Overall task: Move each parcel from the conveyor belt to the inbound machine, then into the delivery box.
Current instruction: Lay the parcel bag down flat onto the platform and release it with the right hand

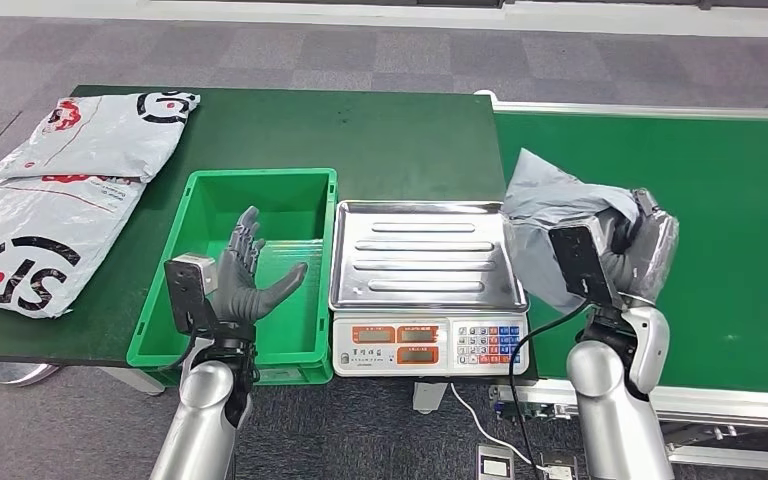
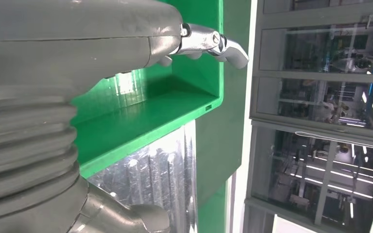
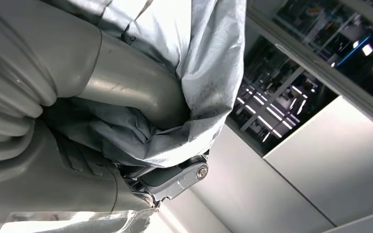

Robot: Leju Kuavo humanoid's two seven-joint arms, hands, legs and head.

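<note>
A crumpled grey parcel (image 1: 560, 205) is lifted off the green conveyor belt (image 1: 730, 220), just right of the scale. My right hand (image 1: 625, 245) grips it from below; in the right wrist view the thumb (image 3: 136, 92) presses into the grey parcel (image 3: 199, 58). My left hand (image 1: 250, 275) hovers over the green delivery box (image 1: 200, 215) with fingers spread and nothing in it. The left wrist view shows a fingertip (image 2: 233, 48) above the green delivery box (image 2: 145, 111). The inbound machine, a scale with a bare steel tray (image 1: 422, 255), stands between box and belt.
Two large white-and-grey mailer bags (image 1: 70, 190) lie on the green table (image 1: 400, 140) left of the box. The scale's display and keypad (image 1: 430, 345) face me. Cables hang below the scale at the table's front edge.
</note>
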